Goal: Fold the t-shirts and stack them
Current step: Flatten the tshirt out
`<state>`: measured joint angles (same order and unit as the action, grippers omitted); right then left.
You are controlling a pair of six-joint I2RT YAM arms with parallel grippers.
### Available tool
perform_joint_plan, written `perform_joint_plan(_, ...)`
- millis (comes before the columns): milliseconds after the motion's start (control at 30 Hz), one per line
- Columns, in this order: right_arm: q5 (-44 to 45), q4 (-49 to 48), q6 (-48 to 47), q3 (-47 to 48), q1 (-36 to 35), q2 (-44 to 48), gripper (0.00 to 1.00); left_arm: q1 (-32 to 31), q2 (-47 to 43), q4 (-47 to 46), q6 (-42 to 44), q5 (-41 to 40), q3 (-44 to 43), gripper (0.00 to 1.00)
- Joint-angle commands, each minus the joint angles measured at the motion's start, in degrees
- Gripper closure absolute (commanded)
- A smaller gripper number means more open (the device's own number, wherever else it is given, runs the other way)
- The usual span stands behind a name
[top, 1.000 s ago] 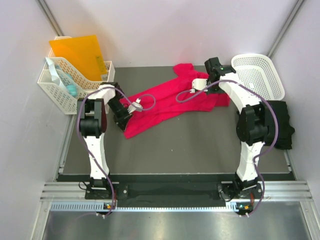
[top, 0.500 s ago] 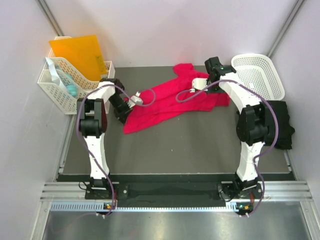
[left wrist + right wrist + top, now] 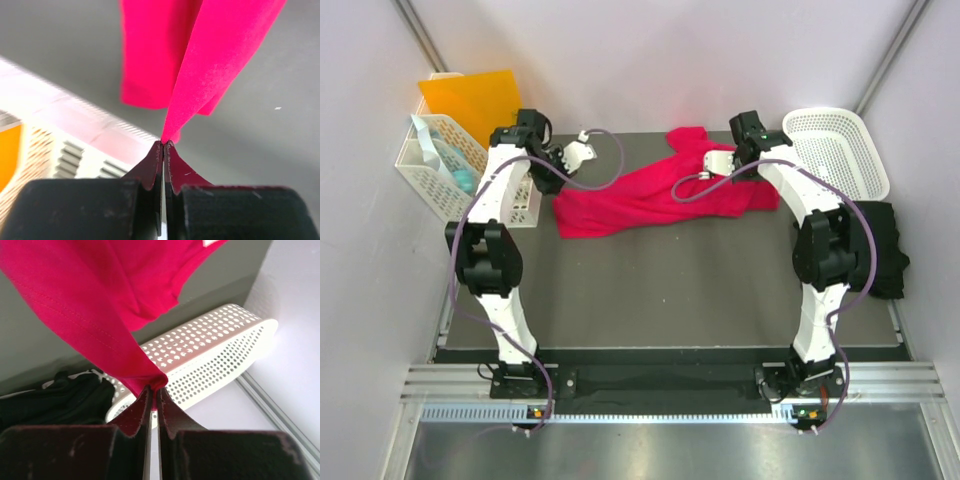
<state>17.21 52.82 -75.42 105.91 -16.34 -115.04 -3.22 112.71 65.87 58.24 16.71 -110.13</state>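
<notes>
Here, left end effector [image 3: 163, 142] and right end effector [image 3: 152, 387] pinch the red t-shirt [image 3: 650, 195].

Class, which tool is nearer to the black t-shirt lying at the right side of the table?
Right. The right tool, shut on the red t-shirt, is left of and beyond the black t-shirt. The left tool grips the red t-shirt's other end, much farther left.

Soft, matt, fuzzy cloth for red shirt [image 3: 220, 60]. Smooth perforated plastic for basket [image 3: 210, 355]. Beside basket, dull cloth of black shirt [image 3: 55, 397].
</notes>
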Motion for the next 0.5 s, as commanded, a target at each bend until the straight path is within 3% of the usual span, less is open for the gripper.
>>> perform_joint_plan(0, 3.53, -7.98, -0.78, 3.16, -0.19, 1.40, 1.00, -0.12, -5.73, -8.62, 0.56, -4.74, 0.35, 1.00)
perform_joint_plan(233, 7.22, -22.30, -2.01, 2.64, 1.13, 4.64, 1.00, -0.12, -9.61, -22.41, -0.66, -13.89, 6.14, 1.00)
perform_joint_plan(467, 8.10, -48.46, -5.61, -5.53, 2.54, 10.98, 1.00, -0.12, -13.30, -38.05, -2.07, -22.59, 11.69, 1.00)
